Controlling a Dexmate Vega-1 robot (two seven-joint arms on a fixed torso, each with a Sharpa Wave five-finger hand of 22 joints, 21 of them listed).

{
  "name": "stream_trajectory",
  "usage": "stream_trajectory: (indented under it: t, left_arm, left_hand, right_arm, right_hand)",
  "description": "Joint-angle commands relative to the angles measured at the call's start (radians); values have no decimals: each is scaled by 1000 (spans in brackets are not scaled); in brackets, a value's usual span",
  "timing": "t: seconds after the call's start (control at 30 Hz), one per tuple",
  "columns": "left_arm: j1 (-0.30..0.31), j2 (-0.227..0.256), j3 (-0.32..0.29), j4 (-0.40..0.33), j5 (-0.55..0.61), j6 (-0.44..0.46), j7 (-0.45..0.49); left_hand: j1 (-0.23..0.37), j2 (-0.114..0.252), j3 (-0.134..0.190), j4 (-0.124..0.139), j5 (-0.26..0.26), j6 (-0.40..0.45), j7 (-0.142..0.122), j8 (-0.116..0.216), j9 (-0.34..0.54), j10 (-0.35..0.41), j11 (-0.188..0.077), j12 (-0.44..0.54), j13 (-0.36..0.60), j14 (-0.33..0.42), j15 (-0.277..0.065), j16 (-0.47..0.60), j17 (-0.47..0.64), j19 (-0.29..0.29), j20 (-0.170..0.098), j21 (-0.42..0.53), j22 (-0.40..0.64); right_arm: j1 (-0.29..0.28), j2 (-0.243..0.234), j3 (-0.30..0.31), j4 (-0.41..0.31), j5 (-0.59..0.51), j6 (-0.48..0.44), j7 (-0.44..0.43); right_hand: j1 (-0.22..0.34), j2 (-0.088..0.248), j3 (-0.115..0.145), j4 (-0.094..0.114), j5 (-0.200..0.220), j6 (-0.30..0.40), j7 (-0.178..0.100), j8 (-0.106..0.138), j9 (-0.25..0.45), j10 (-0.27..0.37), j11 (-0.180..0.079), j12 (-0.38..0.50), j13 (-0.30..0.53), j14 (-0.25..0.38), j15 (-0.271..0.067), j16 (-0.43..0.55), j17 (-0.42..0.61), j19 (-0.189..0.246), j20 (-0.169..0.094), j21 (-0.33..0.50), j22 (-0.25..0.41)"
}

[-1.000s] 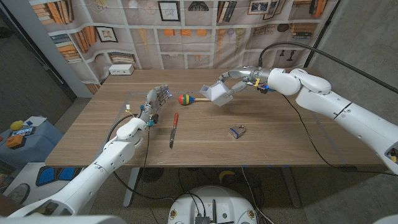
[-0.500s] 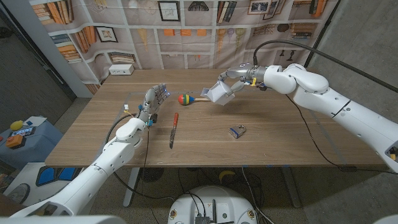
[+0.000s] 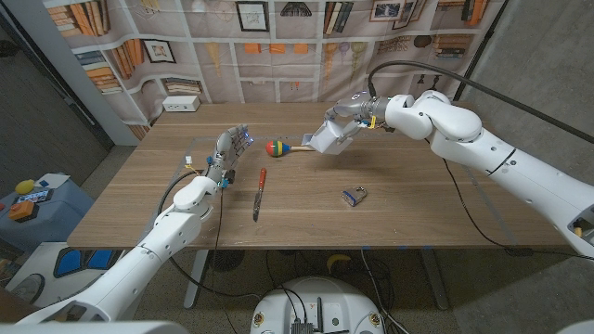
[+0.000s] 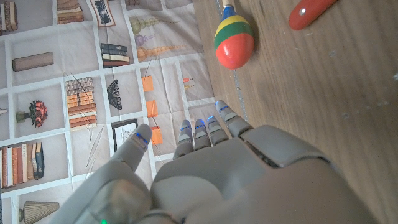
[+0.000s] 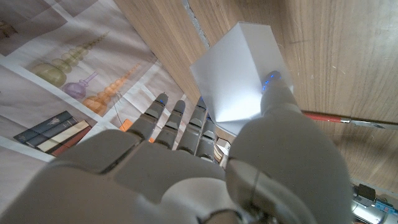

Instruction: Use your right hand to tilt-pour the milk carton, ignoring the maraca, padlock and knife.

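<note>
My right hand (image 3: 345, 124) holds the white milk carton (image 3: 324, 139) above the far middle of the table, tipped over toward the maraca. In the right wrist view the carton (image 5: 239, 73) sits between the thumb and fingers (image 5: 179, 121) of that hand. The maraca (image 3: 277, 147), striped red, yellow and green, lies just left of the carton. A red-handled knife (image 3: 259, 192) lies nearer the front. The small padlock (image 3: 354, 196) lies right of the middle. My left hand (image 3: 231, 151) stands at the left with fingers apart, holding nothing. Its wrist view shows the maraca (image 4: 234, 39) and the knife handle (image 4: 312, 11).
A white box (image 3: 181, 104) sits at the table's far left corner. A bookshelf-print backdrop (image 3: 278, 42) hangs behind the table. Bare wood (image 3: 436, 204) stretches across the right and front.
The right hand has turned the carton nearly in place, and the arm has swung with it. The left hand and the other objects have stayed put.
</note>
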Motion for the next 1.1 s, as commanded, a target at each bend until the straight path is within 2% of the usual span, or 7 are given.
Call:
stream_trajectory:
  t: [0.03,1.1]
  left_arm:
    - [-9,-8,3,19,-2,-7,-7]
    - [-50,-53,15,110,-10,-36,-37]
  left_hand:
    - [3,77,1,-8,-1,4,4,7,3,7,-1,4,3,1,-6,3,0,8,-5,0,5]
    - [1,77,3,-8,-1,13,4,9,4,10,-4,6,3,6,-6,4,1,9,-4,1,5]
  right_arm:
    - [32,32,-37,-12,-135,9,76]
    - [115,102,-123,11,-400,149,207]
  right_hand:
    - [-12,11,-4,4,0,6,-5,9,2,6,-6,-2,4,8,-6,3,5,1,5,-2,1]
    - [-28,11,-10,5,-1,8,-14,12,0,10,-4,-11,11,4,-4,3,5,-6,20,-5,1]
